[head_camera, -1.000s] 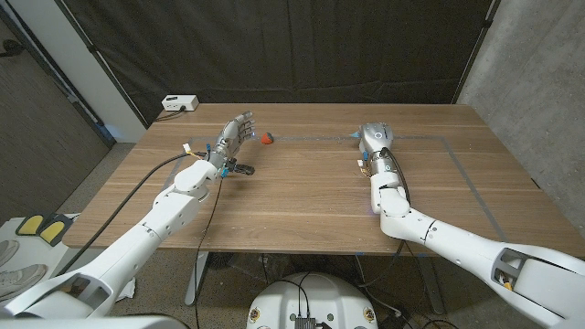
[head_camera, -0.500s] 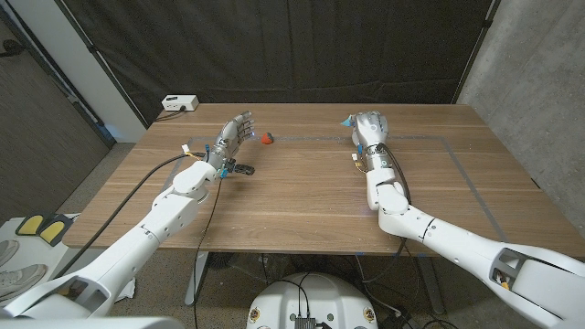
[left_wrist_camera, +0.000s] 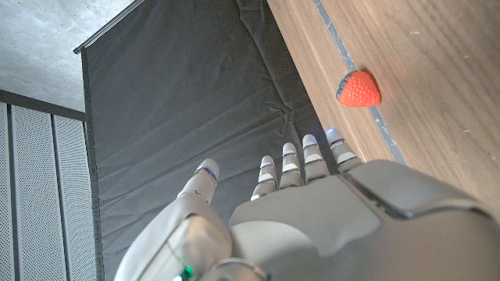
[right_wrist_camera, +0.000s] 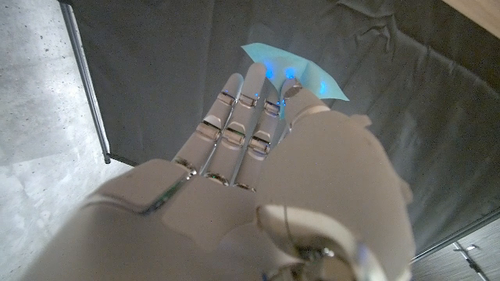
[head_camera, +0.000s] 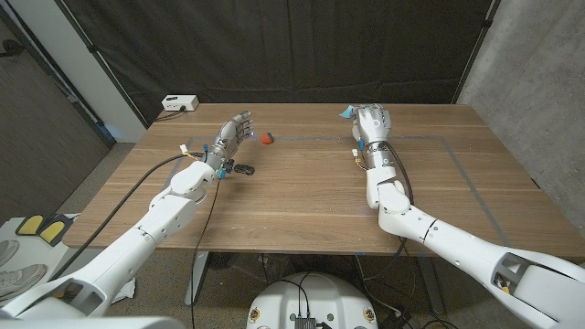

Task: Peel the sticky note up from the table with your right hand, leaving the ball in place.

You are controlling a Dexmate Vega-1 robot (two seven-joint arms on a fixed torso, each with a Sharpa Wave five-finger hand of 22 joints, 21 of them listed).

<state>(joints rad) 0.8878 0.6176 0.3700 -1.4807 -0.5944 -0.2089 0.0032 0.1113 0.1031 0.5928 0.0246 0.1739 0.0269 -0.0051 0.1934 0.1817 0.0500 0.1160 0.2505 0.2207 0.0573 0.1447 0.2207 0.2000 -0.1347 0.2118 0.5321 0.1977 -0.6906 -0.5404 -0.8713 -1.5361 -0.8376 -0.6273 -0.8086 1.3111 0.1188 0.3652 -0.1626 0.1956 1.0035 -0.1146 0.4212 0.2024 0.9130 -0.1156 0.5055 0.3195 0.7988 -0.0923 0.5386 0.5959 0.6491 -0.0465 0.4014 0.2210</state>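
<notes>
Here, unmarked sticky note [right_wrist_camera: 301, 74] in right hand [head_camera: 370, 122].

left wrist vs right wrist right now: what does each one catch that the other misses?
Left wrist view: the left hand, holding nothing with its fingers apart, and the red ball sitting on the wooden table beside a taped line. Right wrist view: the right hand holding the blue sticky note at its fingertips, lifted against the backdrop. Shared: the black curtain and a grey wall.
</notes>
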